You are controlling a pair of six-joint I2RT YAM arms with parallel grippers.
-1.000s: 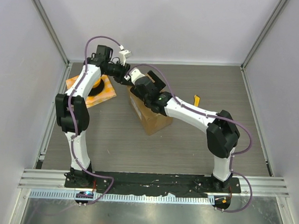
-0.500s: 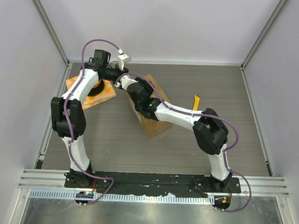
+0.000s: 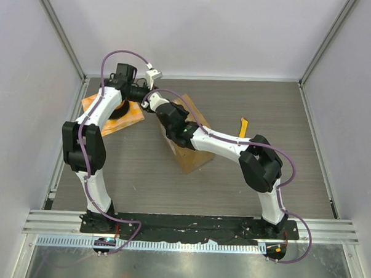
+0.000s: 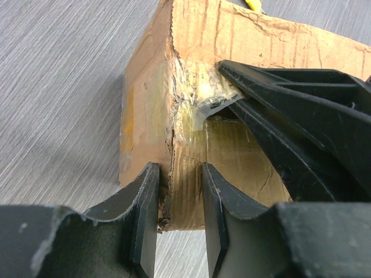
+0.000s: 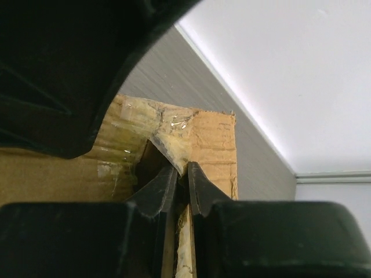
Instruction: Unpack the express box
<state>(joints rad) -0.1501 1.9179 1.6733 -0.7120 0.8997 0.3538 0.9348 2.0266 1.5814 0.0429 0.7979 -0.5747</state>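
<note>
The express box [image 3: 193, 155], brown cardboard with torn clear tape [image 4: 204, 96] on its seam, lies mid-table under both arms. My left gripper [image 4: 181, 197] straddles the box's near corner edge, cardboard [image 4: 243, 35] filling the gap between its fingers. The right gripper [image 5: 181, 174] is pinched on a taped flap edge of the box [image 5: 214, 139] at the seam; in the left wrist view its black fingers [image 4: 278, 98] reach in from the right. From above, both grippers meet at the box's left end, the left gripper [image 3: 150, 98] beside the right gripper [image 3: 158, 107].
An orange checkered cloth [image 3: 130, 116] with a round black object, mostly hidden by the left arm, lies at the back left. A small yellow strip [image 3: 244, 126] lies right of the box. Walls enclose the table on three sides.
The right gripper has swung left to the box's taped end and closed from wide open onto the flap edge. The left gripper has barely moved.
</note>
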